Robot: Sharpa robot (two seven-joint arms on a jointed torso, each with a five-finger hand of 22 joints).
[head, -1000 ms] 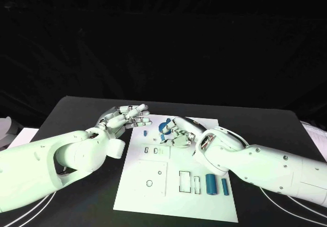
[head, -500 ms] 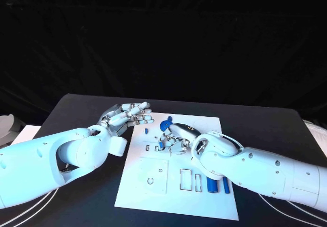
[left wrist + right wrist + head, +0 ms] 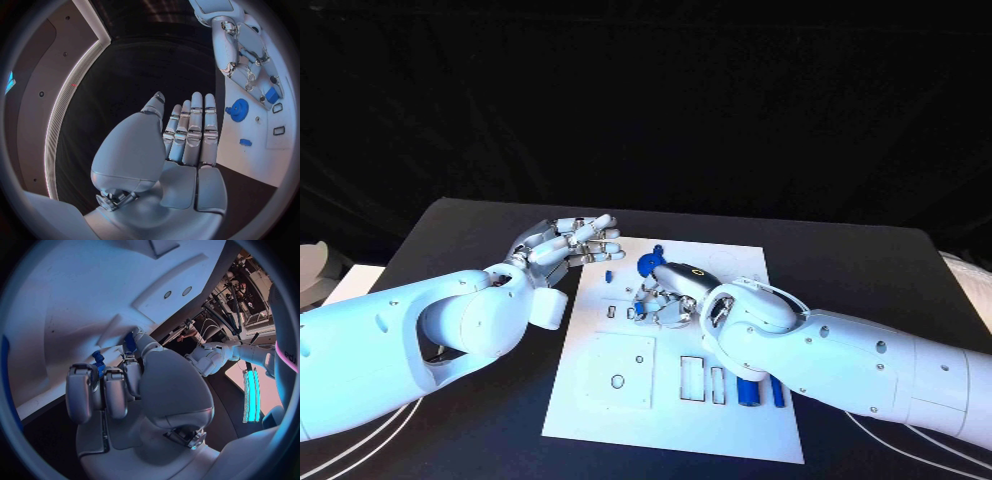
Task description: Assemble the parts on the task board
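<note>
Evidently pressed low over the upper middle of the white task board [image 3: 678, 400], right hand [image 3: 668, 295], fingers curled round a small blue part [image 3: 98, 361]; risked a skewed seating or a dropped piece if released early, slots in view just left of the fingers. Hovered off the board's left edge, left hand [image 3: 571, 242], fingers straight and close, holding nothing. Lay nearby, blue gear [image 3: 653, 263]; easily knocked by the knuckles. Waited lower right, 2 blue cylinders [image 3: 759, 391].

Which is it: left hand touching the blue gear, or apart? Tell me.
Apart. The left wrist view shows white board between the left hand and the blue gear.
</note>
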